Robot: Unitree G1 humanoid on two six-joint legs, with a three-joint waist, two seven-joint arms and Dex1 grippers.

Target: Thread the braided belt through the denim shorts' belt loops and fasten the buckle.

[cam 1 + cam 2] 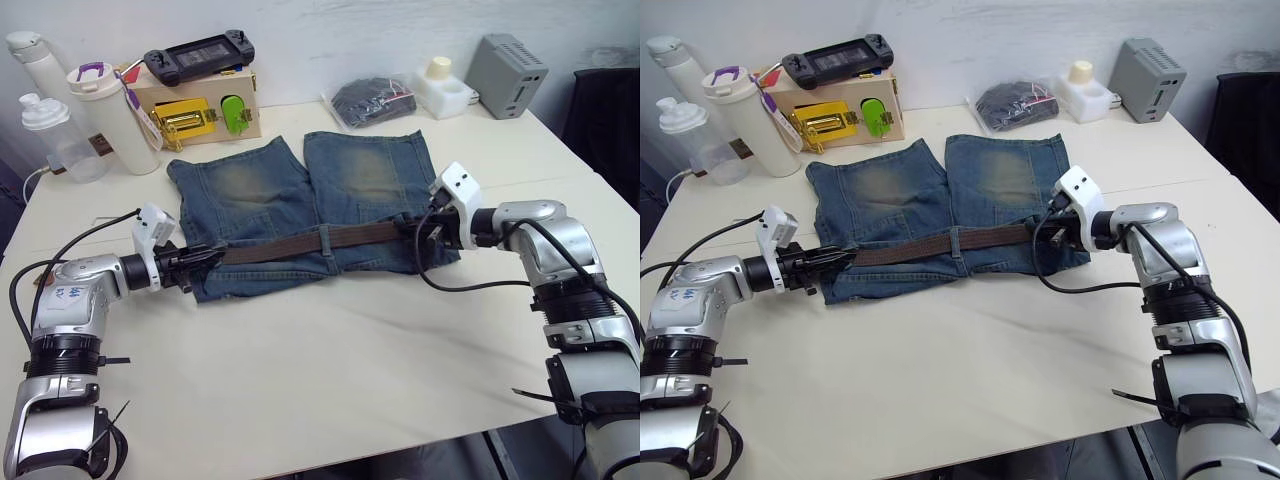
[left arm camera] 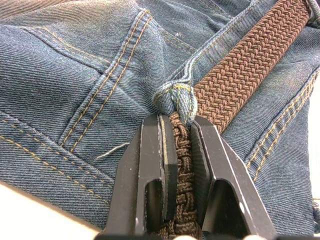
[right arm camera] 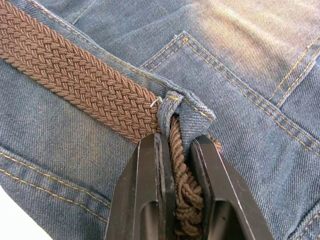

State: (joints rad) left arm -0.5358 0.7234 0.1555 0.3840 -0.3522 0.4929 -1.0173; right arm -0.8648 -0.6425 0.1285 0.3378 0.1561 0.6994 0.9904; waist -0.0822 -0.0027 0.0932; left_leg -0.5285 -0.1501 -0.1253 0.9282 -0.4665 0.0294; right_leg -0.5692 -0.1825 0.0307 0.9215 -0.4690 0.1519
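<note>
Left pincer (image 2: 177, 150) pinching braided belt (image 1: 300, 243), right pincer (image 3: 181, 165) likewise

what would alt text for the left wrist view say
The left gripper is shut edge-on on the brown braided belt, right where it comes out of a denim belt loop. Blue shorts with yellow stitching lie under it, and the belt runs flat away across the waistband.
</note>
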